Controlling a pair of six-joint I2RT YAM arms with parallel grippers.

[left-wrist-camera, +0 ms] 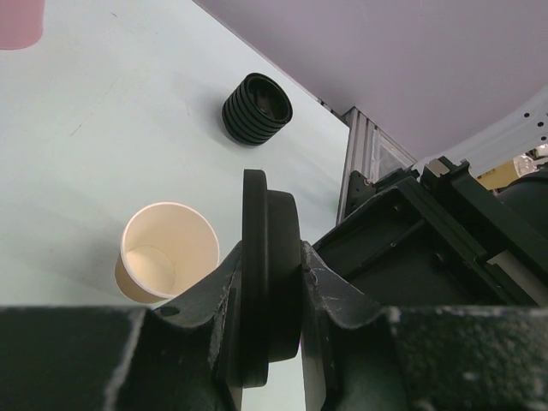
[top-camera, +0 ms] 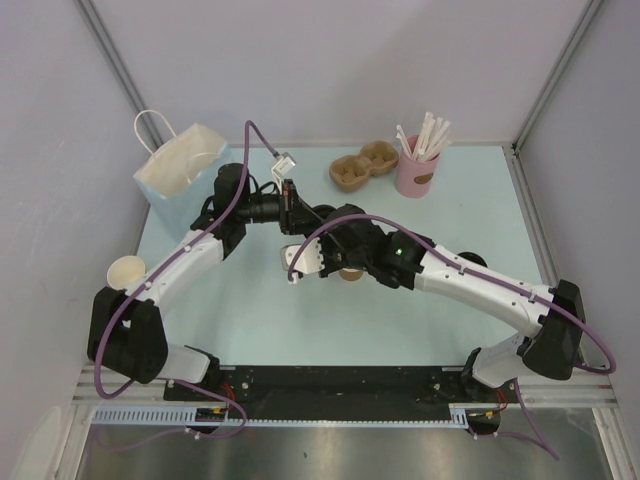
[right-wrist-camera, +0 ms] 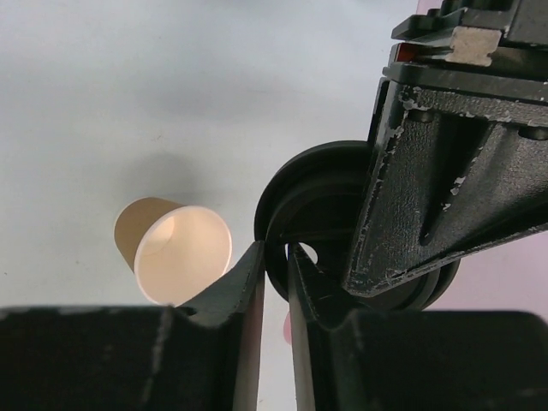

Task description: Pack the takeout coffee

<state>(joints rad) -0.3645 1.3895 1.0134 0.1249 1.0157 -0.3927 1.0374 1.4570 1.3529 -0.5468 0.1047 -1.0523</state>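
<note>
The takeout coffee cup point(left-wrist-camera: 167, 253) stands open on the table, tan outside, cream inside, with no lid on it. It also shows in the right wrist view point(right-wrist-camera: 175, 250) and peeks from under the right arm in the top view point(top-camera: 350, 273). My left gripper point(left-wrist-camera: 272, 342) is shut on a round black lid point(left-wrist-camera: 270, 257), held edge-on above and right of the cup. My right gripper point(right-wrist-camera: 276, 257) is closed on the rim of the same lid point(right-wrist-camera: 321, 193). The two grippers meet mid-table, the left gripper point(top-camera: 296, 208) above the right gripper point(top-camera: 305, 238).
A stack of black lids point(left-wrist-camera: 257, 109) sits beyond the cup. A pale blue paper bag point(top-camera: 185, 165) stands at the back left. A brown cup carrier point(top-camera: 365, 167) and a pink cup of straws point(top-camera: 417, 165) are at the back. Stacked tan cups point(top-camera: 125, 270) are at the left.
</note>
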